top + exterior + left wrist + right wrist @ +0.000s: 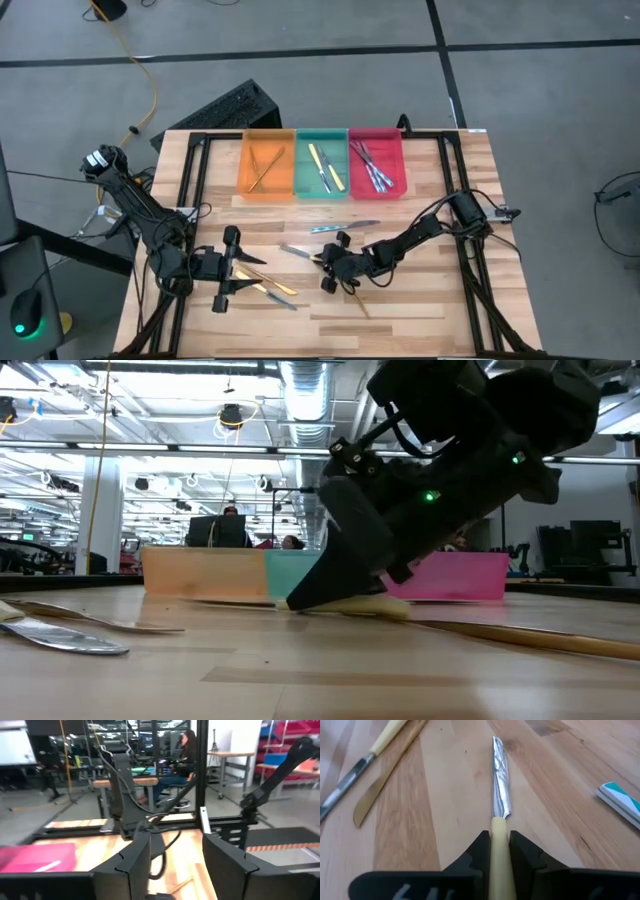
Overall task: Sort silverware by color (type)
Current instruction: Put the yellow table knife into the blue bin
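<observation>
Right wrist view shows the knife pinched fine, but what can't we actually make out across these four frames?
- Yellow-handled knife: handle end hidden behind the right gripper, right wrist view.
- Blue-handled utensil: cut by the picture edge there; type unclear.
- Left gripper: finger bases cut off at the bottom of the left wrist view, nothing shows between the fingers.
- Trays: contents hidden by their walls in the low view; too small to count from above.

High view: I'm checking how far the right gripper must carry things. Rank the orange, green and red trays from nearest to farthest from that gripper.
Measured from the right gripper, low on the table and closed on a yellow-handled knife:
1. Green tray, almost directly beyond it, middle of the row.
2. Red tray, beyond and to the picture's right.
3. Orange tray, beyond and to the picture's left.
Red and orange are nearly level.
</observation>
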You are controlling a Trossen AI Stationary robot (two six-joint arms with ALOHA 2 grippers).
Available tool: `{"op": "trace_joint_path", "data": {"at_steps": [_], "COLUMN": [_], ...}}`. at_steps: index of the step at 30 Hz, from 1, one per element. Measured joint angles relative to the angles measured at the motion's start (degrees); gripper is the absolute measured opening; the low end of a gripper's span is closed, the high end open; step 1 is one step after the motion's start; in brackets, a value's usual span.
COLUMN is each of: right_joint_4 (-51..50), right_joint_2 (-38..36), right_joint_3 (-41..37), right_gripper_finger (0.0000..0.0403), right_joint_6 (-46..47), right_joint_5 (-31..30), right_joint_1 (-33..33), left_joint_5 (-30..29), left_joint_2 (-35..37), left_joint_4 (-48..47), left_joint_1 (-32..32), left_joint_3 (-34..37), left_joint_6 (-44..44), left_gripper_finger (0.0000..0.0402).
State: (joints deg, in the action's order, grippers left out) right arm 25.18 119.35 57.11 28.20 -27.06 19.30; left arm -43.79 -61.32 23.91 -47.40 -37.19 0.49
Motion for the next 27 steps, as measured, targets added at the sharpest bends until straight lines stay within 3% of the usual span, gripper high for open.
{"op": "trace_joint_path", "data": {"at_steps": [7, 14, 19, 23, 27], "right_joint_4": [6.02, 11.20, 14.53, 14.11, 14.41], "right_joint_2": [0.15, 0.13, 0.06, 0.06, 0.02], "right_joint_3": [-0.03, -0.01, 0.33, 2.91, 7.96], "right_gripper_finger": [0.0067, 0.0067, 0.0067, 0.0070, 0.0071], "right_joint_6": [0.51, -0.01, 0.04, 0.16, -4.28], "right_joint_5": [0.45, 3.29, 4.98, 7.99, 12.06], "right_joint_1": [-2.39, -6.68, -10.60, -14.27, -17.42], "left_joint_5": [-1.46, -1.38, -6.54, -13.71, -20.03], "left_joint_2": [2.25, 13.94, 21.69, 24.29, 24.30], "left_joint_4": [-1.89, 10.47, 21.14, 15.95, 18.24], "left_joint_1": [1.15, 3.57, 4.17, 4.17, 4.55], "left_joint_3": [2.34, 22.30, 35.95, 35.67, 35.36], "left_joint_6": [0.08, -9.06, -19.56, -20.05, -19.93], "left_gripper_finger": [0.0136, 0.0103, 0.0090, 0.0089, 0.0089]}}
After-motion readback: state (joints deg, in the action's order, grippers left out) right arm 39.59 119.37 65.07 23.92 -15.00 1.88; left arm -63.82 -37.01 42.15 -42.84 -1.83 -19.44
